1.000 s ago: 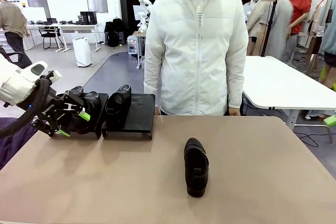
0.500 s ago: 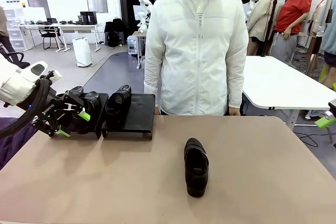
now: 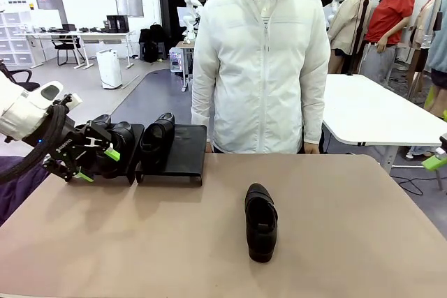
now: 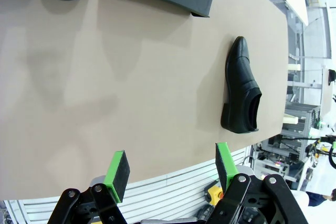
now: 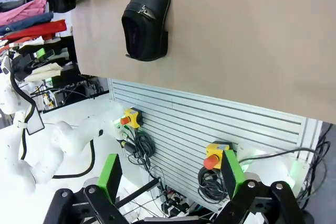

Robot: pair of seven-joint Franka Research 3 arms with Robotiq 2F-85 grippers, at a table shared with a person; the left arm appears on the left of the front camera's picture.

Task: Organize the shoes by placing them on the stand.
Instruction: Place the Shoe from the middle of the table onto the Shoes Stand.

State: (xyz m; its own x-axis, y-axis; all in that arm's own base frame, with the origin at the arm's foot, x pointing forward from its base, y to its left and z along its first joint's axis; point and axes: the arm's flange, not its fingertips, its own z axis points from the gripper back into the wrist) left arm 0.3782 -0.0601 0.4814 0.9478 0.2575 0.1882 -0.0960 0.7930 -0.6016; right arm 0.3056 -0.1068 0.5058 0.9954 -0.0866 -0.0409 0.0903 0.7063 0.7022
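At mid-table, well apart from both trays, one black shoe [image 3: 260, 222] is left lying flat on the bare tabletop [image 3: 349, 228], toe toward the person [image 3: 262, 61] at the far edge and heel opening toward the robot. Three shoes look already parked: two [image 3: 112, 146] on the left tray [image 3: 134, 151], one [image 3: 157, 139] on the left half of the right tray [image 3: 187, 150], so the free slot is judged to be that tray's right half. The loose shoe is best gripped across its sides near the opening, not by the glossy toe, where the pads would probably slip; the leather should give a little, so a firm but not crushing squeeze is advised. It should then be lifted clear, carried over the tray's front lip and set down parallel to the shoe already there, without that one being nudged. The left gripper [image 3: 92, 162] is held well above the tabletop just in front of the left tray, fingers pointing roughly right across the table, jaws spread and nothing between the green pads [image 4: 117, 168]; contact with the nearest shoe cannot be ruled out from the front view. The right gripper [image 5: 172, 178] is parked off the table's near-right edge, jaws fully spread and empty, only one green pad [image 3: 438, 161] showing at the front view's right edge.
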